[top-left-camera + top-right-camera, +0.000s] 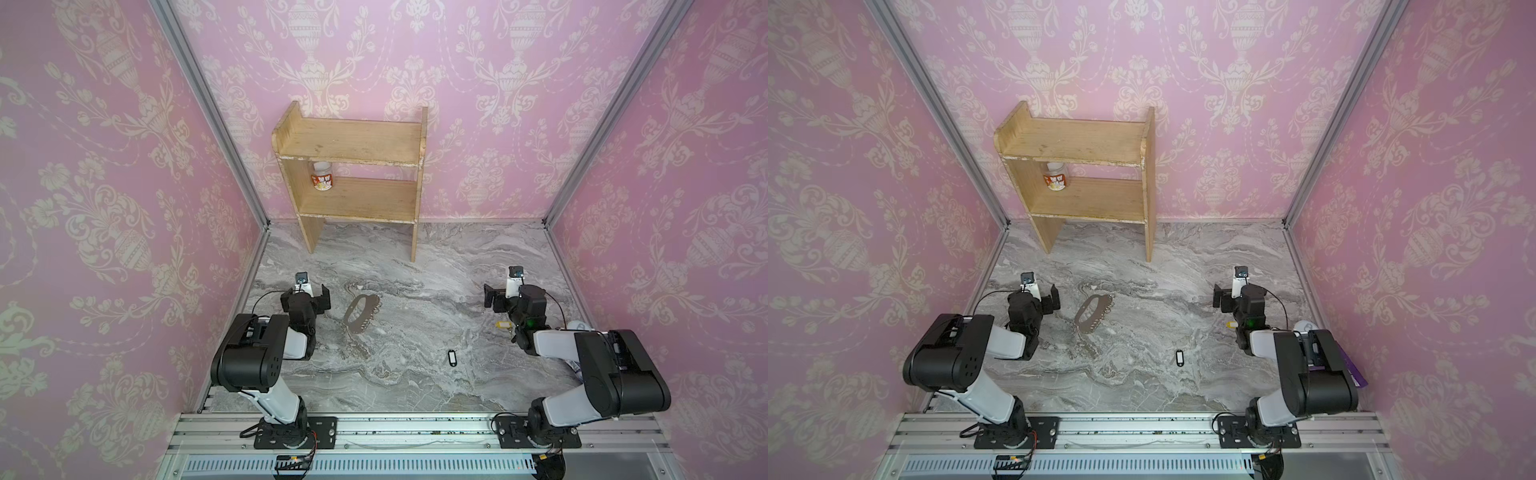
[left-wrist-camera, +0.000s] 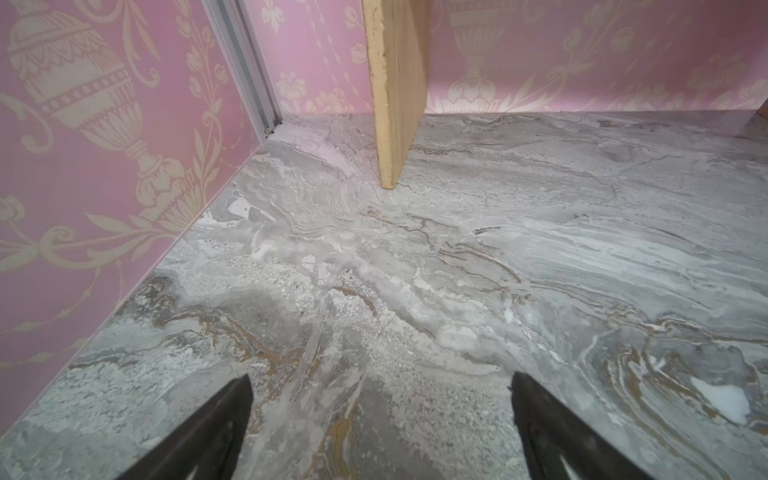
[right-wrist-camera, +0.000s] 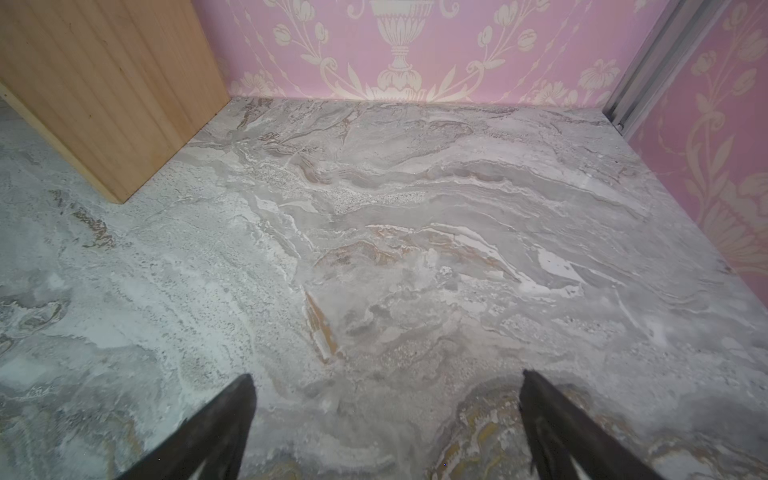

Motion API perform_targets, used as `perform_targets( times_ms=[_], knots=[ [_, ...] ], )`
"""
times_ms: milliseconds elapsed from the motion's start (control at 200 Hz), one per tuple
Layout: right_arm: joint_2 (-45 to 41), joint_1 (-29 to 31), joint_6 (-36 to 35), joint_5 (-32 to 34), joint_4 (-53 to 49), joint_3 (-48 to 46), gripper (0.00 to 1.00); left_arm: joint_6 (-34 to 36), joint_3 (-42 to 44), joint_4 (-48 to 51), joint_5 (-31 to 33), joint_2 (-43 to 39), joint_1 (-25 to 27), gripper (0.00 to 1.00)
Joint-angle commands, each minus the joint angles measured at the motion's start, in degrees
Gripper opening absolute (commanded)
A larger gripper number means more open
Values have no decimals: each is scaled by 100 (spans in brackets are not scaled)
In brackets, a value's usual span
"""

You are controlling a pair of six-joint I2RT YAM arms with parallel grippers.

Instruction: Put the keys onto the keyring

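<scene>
Left fingers point(image 1: 325, 298) & right fingers point(image 1: 491, 296) both wide open, empty. Right ones sit nearest the small yellow plastic key tag point(image 1: 503, 325), so I'd pinch its long edges, low, square-on.

No text can be read in any view. The nearest thing to lettering is the orange-red label on the small jar point(image 1: 322, 176) standing on the lower board of the wooden shelf point(image 1: 357, 201). In both top views the label carries pale marks that look like large characters, too blurred to make out. The black key tag point(image 1: 451, 357) lying on the desk point(image 1: 415, 374) has a pale label window, too small to tell whether anything is written there.
</scene>
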State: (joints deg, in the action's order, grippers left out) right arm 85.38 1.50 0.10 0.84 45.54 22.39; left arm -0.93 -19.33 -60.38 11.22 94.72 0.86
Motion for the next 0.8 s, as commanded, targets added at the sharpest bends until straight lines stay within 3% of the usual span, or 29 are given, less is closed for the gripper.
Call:
perform_targets(
  times_ms=[0,795],
  knots=[
    [58,-30,109,-65,-96,104,100,64,-39,58,-85,-76,-42,99],
    [61,-29,96,-66,-89,107,100,58,-78,126,-121,-76,-42,99]
  ],
)
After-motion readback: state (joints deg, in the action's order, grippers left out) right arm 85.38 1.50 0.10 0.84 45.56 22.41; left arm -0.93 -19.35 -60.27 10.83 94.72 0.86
